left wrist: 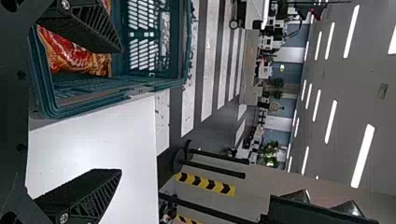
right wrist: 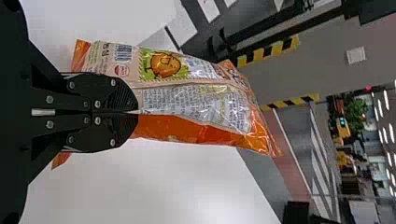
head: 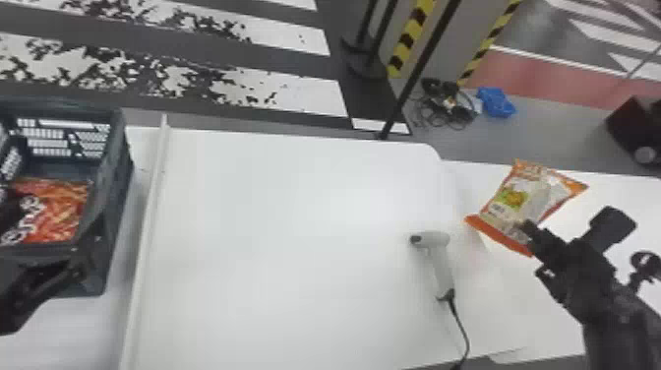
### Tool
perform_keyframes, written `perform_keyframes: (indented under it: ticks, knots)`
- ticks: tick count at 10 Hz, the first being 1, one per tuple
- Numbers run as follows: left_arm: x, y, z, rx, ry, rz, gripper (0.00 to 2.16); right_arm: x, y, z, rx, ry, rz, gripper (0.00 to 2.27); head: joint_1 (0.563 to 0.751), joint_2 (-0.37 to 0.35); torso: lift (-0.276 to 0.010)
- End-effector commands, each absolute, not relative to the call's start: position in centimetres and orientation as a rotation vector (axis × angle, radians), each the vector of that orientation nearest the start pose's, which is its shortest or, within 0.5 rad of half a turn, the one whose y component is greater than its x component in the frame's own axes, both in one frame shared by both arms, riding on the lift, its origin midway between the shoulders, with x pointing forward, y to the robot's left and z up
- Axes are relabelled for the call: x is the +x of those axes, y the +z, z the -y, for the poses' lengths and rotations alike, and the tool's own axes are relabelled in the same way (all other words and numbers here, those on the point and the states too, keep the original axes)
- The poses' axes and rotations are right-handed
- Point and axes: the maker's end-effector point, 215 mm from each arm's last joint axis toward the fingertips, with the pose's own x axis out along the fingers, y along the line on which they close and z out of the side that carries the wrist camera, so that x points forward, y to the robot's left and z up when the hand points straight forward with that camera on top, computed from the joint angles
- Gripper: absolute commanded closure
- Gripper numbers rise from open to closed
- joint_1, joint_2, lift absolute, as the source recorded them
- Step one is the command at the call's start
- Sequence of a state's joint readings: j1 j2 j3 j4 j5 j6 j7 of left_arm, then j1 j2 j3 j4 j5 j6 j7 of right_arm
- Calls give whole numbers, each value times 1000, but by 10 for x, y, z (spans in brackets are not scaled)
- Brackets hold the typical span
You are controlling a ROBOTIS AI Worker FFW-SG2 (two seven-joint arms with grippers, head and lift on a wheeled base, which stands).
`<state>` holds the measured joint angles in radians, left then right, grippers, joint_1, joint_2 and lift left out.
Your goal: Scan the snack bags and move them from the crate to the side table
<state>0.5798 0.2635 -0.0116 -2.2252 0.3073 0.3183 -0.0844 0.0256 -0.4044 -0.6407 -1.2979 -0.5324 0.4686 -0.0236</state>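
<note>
At the right of the head view my right gripper (head: 528,236) holds an orange snack bag (head: 519,199) over the right-hand white table. In the right wrist view the right gripper (right wrist: 135,113) is shut on the bag (right wrist: 196,105), its printed back and barcode showing. My left gripper (head: 74,270) is at the near side of the dark crate (head: 110,197), which contains a red-orange snack bag (head: 56,211). The left wrist view has the left gripper (left wrist: 119,109) open, one finger over the crate (left wrist: 107,93) and its red bag (left wrist: 70,56), the other beside it.
A grey-white handheld scanner (head: 437,261) with a black cable lies on the central white table (head: 295,221), left of the held bag. A raised white strip (head: 147,221) runs between crate and table. Black posts (head: 418,69) stand behind the table.
</note>
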Motion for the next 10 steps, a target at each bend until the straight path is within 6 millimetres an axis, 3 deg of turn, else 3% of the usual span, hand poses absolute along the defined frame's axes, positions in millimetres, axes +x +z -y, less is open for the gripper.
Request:
perform_keyframes:
  ticks: [1, 2, 3, 4, 5, 8, 9, 10]
  knots:
    - [412, -365, -197, -81, -269, -264, 80, 423, -475, 708, 282, -753, -438, 2240, 695, -350, -87]
    - [412, -365, -197, -80, -271, -265, 80, 413, -491, 722, 282, -789, -483, 2240, 695, -350, -87]
    - [412, -365, -196, -80, -273, -263, 76, 405, -498, 730, 290, -824, -508, 2081, 695, -350, -87]
    - [414, -361, -195, -83, -274, -256, 76, 402, -499, 731, 283, -846, -512, 903, 695, -350, -87]
    - [415, -356, -194, -85, -273, -247, 76, 404, -493, 724, 262, -818, -513, -2, 695, -350, -87]
    - [414, -347, -186, -92, -282, -231, 76, 410, -456, 684, 227, -691, -496, 39, 695, -350, -87]
    - [413, -346, -185, -91, -284, -230, 76, 408, -438, 659, 200, -639, -475, 87, 695, -350, -87]
    - [413, -346, -185, -91, -283, -230, 76, 409, -420, 622, 189, -562, -452, 87, 695, -350, -87]
